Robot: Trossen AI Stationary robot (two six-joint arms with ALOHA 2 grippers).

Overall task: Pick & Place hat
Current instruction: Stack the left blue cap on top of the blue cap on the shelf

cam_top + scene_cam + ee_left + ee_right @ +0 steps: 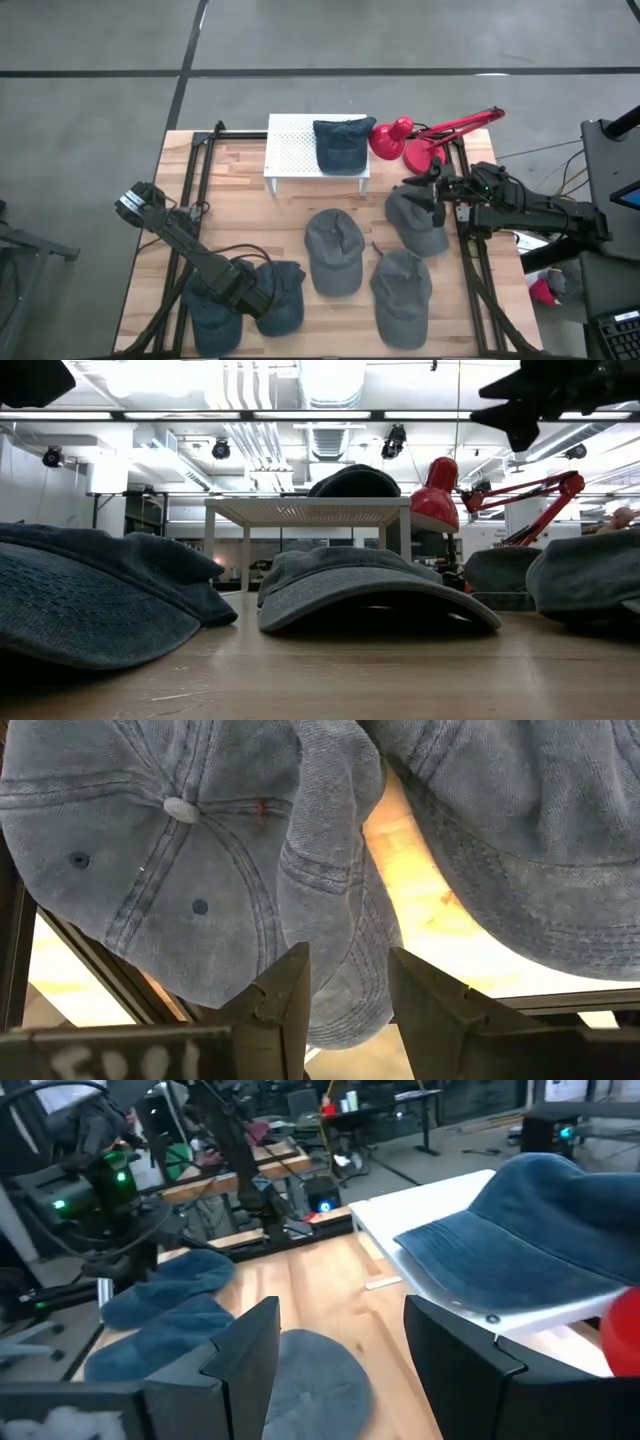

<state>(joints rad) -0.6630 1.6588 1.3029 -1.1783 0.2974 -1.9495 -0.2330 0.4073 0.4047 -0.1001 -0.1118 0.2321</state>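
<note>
Two blue hats (215, 318) (285, 300) lie at the table's near left. My left gripper (260, 295) points down between them, part open above the cloth of the one whose crown button (181, 810) shows in the left wrist view. A dark blue hat (340, 145) rests on the white stand (290, 150) at the far middle. Three grey hats (333, 252) (402, 292) (418, 222) lie brim down on the wood. My right gripper (430, 186) hangs open and level above the far-right grey hat, pointing toward the stand (440, 1230). My left gripper holds its two fingers apart above the blue hat's cloth (345, 960), beside the crown, coming from above and pointing steeply down. In the low view the blue hats (90, 610) rest on the table.
A red desk lamp (415, 140) stands at the far right beside the stand. Black frame rails (195, 170) run along the table's left and right sides. Bare wood (250, 220) lies between the stand and the near hats.
</note>
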